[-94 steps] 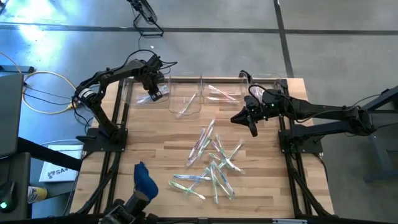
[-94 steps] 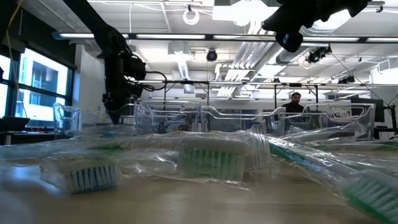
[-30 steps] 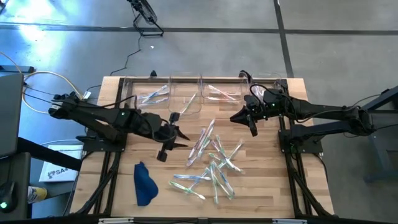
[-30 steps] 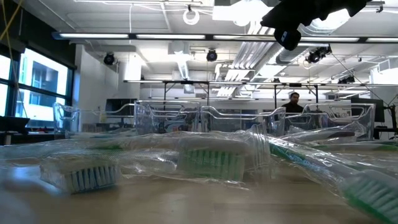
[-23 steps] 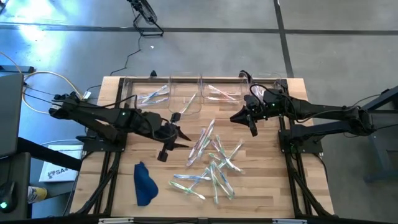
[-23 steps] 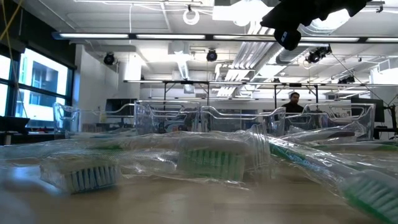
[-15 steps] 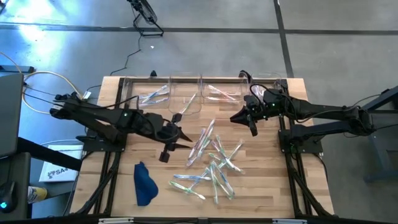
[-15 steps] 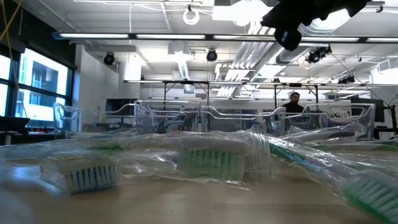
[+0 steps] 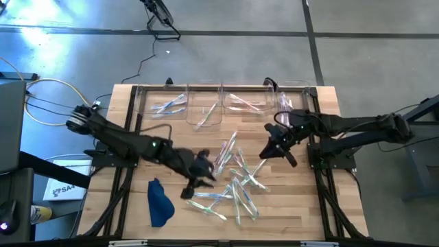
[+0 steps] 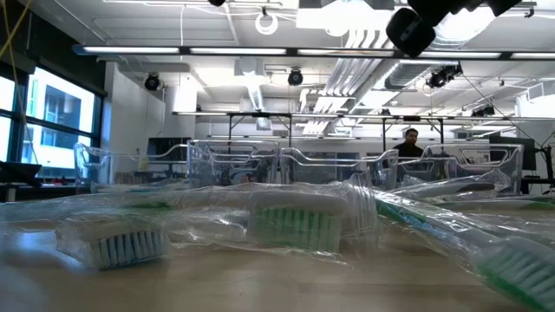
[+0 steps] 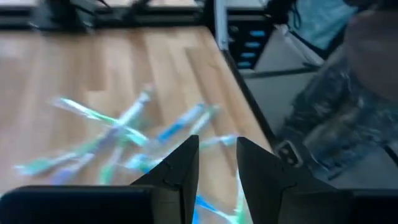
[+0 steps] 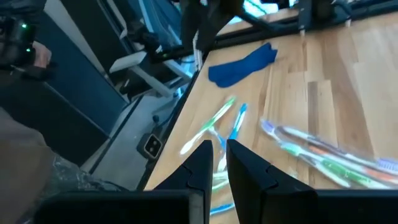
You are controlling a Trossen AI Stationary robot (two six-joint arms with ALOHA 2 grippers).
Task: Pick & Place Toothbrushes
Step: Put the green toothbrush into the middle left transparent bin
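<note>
Four bins (image 9: 204, 104), few toothbrushes (image 9: 169, 105) inside

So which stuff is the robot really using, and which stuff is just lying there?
For the job:
- toothbrushes piled on the table
- clear bins along the far edge, some brushes inside
- left gripper and right gripper, both over the pile

Just lying about:
- blue cloth
- yellow cable off the table

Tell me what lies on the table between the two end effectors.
High view: the loose toothbrushes lie between the left end effector and right end effector, spreading on toward the front edge.
</note>
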